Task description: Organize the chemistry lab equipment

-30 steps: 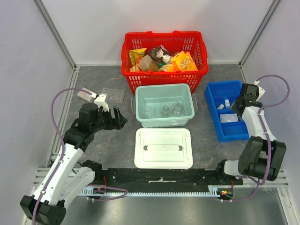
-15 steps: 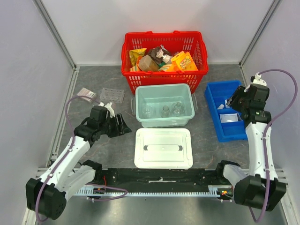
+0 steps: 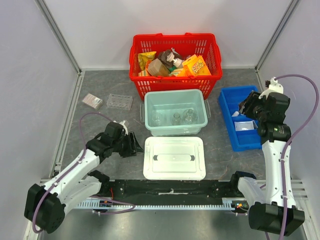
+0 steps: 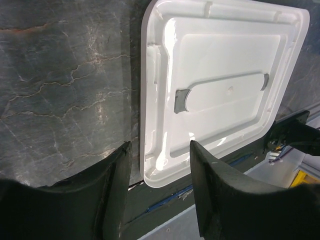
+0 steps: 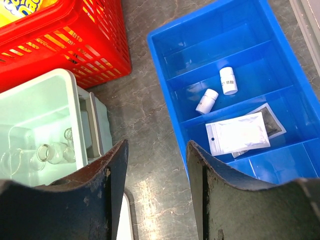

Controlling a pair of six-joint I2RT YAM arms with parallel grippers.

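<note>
Right, starting with the glassware: three small clear flasks (image 3: 175, 118) stand in a row inside the pale green tub (image 3: 176, 131) at the middle of the frame, near its front wall. In the right wrist view I can see them through the tub's open top at the lower left. The tub's white lid (image 3: 174, 158) lies flat on the worktop (image 3: 100, 80) just below it, apart from the tub.

Over at the right, the blue divided tray (image 3: 231, 100) holds two tiny white vials (image 5: 229, 80) lying in one compartment. The next compartment down holds a white packet (image 5: 235, 133) resting partly over a clear packet with a dark insert (image 5: 270, 122). At the upper left of the worktop the clear multi-well plate (image 3: 120, 102) lies flat, with another small packet (image 3: 92, 101) just to its left - both well apart from the tub.

My left tool (image 4: 161, 146) hangs just beside the lid's left edge, its fingers spread with nothing between them. My right tool (image 5: 156, 145) sits over the blue tray - fingers likewise spread, carrying nothing.

Behind the tub, at the top of the frame, the red basket (image 3: 172, 80) holds orange and yellow snack packs (image 3: 196, 65).
</note>
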